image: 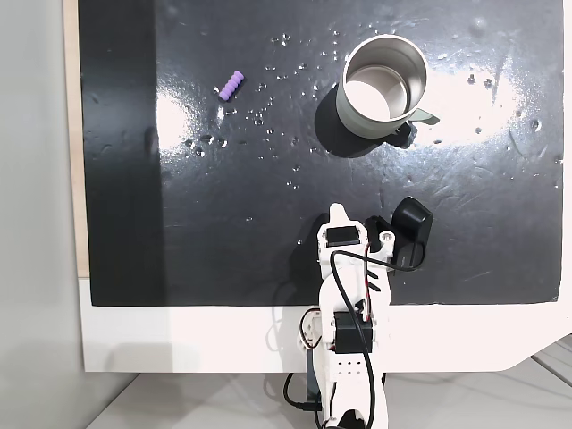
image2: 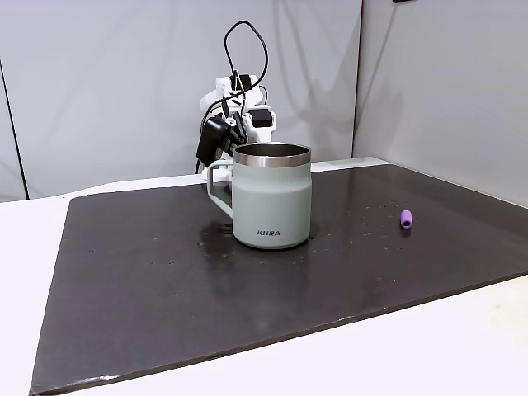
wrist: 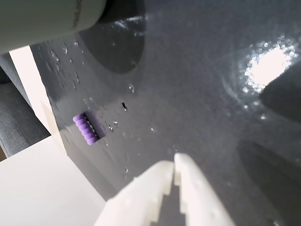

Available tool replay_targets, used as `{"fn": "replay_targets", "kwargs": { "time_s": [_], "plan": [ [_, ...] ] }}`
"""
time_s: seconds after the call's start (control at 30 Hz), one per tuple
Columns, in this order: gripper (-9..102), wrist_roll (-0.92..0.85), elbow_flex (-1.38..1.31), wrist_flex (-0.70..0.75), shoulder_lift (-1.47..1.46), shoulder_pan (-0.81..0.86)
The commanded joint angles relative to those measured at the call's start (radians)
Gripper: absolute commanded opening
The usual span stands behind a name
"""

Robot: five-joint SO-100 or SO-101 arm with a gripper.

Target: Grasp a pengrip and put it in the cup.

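Observation:
The light-purple ribbed pengrip (image: pixel 232 86) lies on the black mat (image: pixel 223 223) at the upper left, well apart from the cup. In another fixed view the pengrip (image2: pixel 407 219) sits to the right of the cup. The silvery-grey cup (image: pixel 384 85) stands upright at the upper right, its pale inside showing nothing in it. My gripper (image: pixel 337 213) rests folded back near the mat's front edge, far from both. In the wrist view the gripper (wrist: pixel 175 168) is shut with nothing held, the pengrip (wrist: pixel 85 128) is ahead to its left, and the cup (wrist: pixel 47 19) is at the top left.
The white arm (image2: pixel 235 107) with its black wrist camera (image: pixel 411 228) stands behind the cup (image2: pixel 272 198). The mat lies on a white table (image: pixel 179 340) and bears small shiny specks and glare patches. Grey walls close in behind.

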Motion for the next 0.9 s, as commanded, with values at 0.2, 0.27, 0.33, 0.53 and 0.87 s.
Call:
{"fn": "replay_targets", "kwargs": {
  "time_s": [0.2, 0.27, 0.33, 0.53, 0.87],
  "plan": [
    [0, -0.011, -0.008, -0.037, 0.005, -0.012],
    [0, -0.011, -0.008, -0.037, 0.005, -0.012],
    [0, -0.011, -0.008, -0.037, 0.005, -0.012],
    [0, -0.123, 0.000, -0.080, 0.005, -0.011],
    [0, -0.163, -0.184, -0.038, -0.025, -0.067]
  ]
}}
